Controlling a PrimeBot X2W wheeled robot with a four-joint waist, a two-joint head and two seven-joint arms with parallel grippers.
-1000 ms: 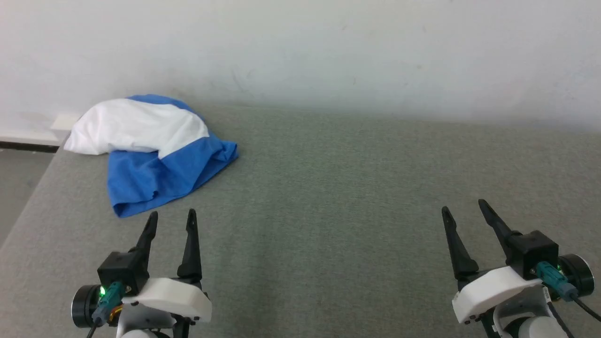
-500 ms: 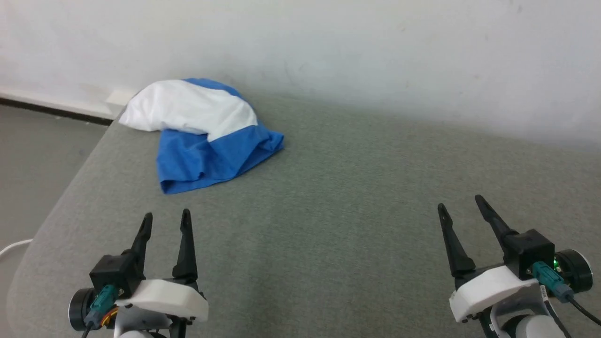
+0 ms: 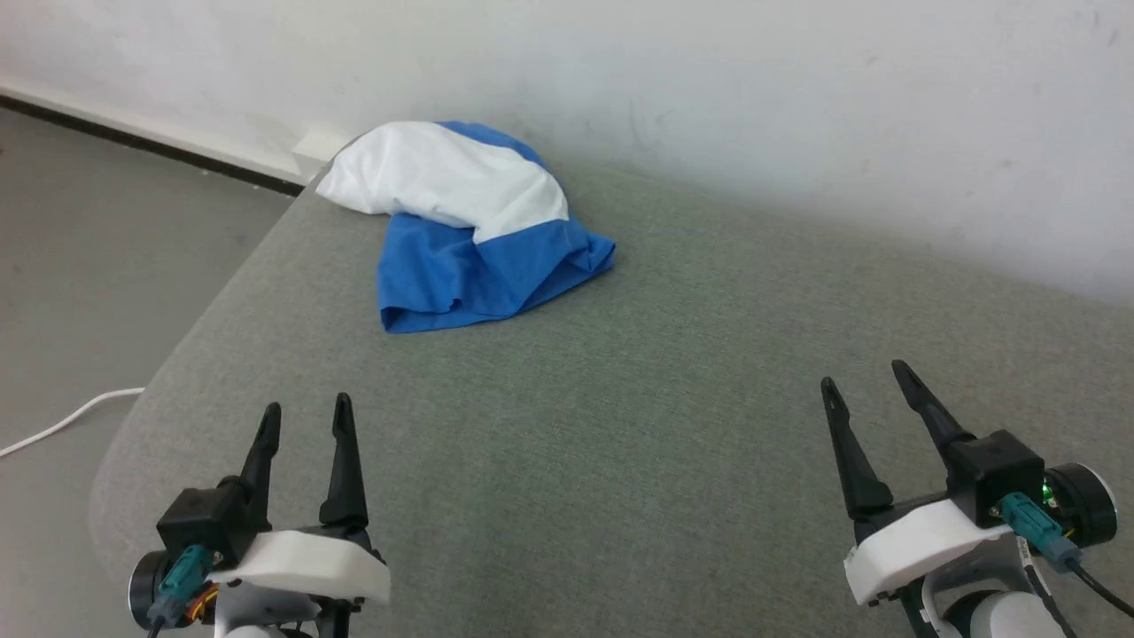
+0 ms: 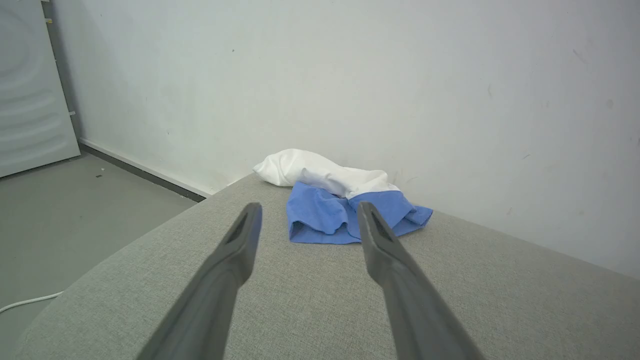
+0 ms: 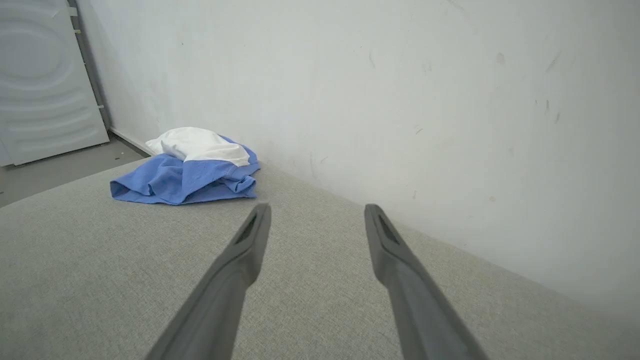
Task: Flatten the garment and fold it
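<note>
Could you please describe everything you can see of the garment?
The garment is a crumpled heap of thin, soft-looking fabric: white on top, royal blue beneath and in front, with a blue hem edge toward the robot. It lies unflattened near the far left corner of the grey cloth-covered surface, close to the wall. The open left gripper and right gripper are apart from it.

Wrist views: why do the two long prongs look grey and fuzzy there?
Left wrist view: the fingers of the left tool lie close to the lens, so they blur and wash out grey; the crumpled white-and-blue cloth T-shirt beyond looks sharper. Right wrist view: the same for the right tool. Head view: soft even light, no glare.
</note>
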